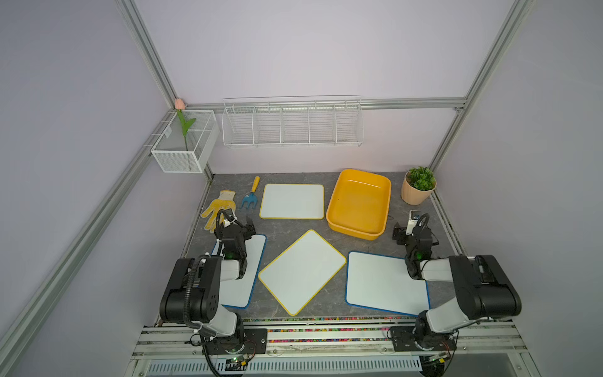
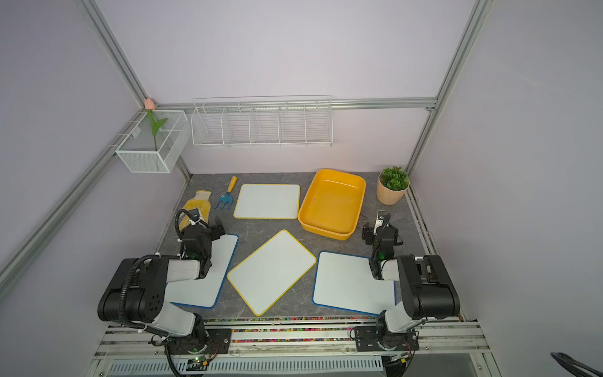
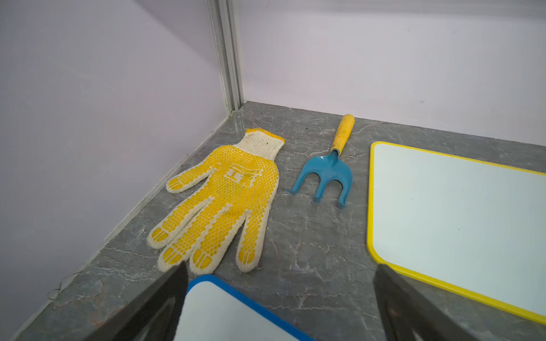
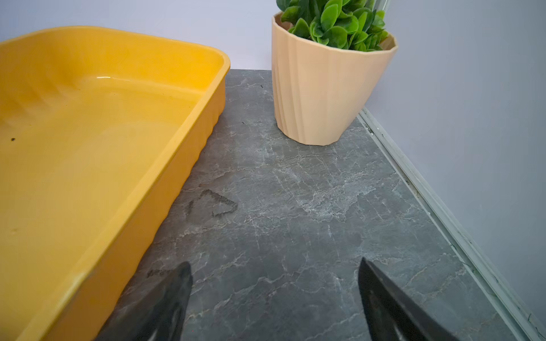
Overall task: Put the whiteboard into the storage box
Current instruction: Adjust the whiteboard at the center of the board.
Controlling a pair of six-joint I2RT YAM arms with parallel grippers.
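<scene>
Several whiteboards lie flat on the grey table. A yellow-framed whiteboard (image 1: pixel 292 201) is at the back. Another yellow-framed one (image 1: pixel 301 272) lies turned cornerwise in the middle. A blue-framed whiteboard (image 1: pixel 385 284) lies front right, and a second blue-framed one (image 1: pixel 251 261) lies front left, partly under my left arm. The yellow-orange storage box (image 1: pixel 359 205) (image 4: pixel 88 147) stands back right with nothing in it. My left gripper (image 1: pixel 243 227) (image 3: pixel 280 265) hangs open over the far corner of the left blue board (image 3: pixel 224 313). My right gripper (image 1: pixel 404 227) (image 4: pixel 274 261) is open over bare table beside the box.
A yellow dotted glove (image 3: pixel 218 200) and a blue hand fork (image 3: pixel 328 174) lie at the back left. A potted plant (image 4: pixel 322 82) stands in the back right corner. A mesh basket (image 1: pixel 186 153) and a long wire rack (image 1: pixel 292 125) hang on the walls.
</scene>
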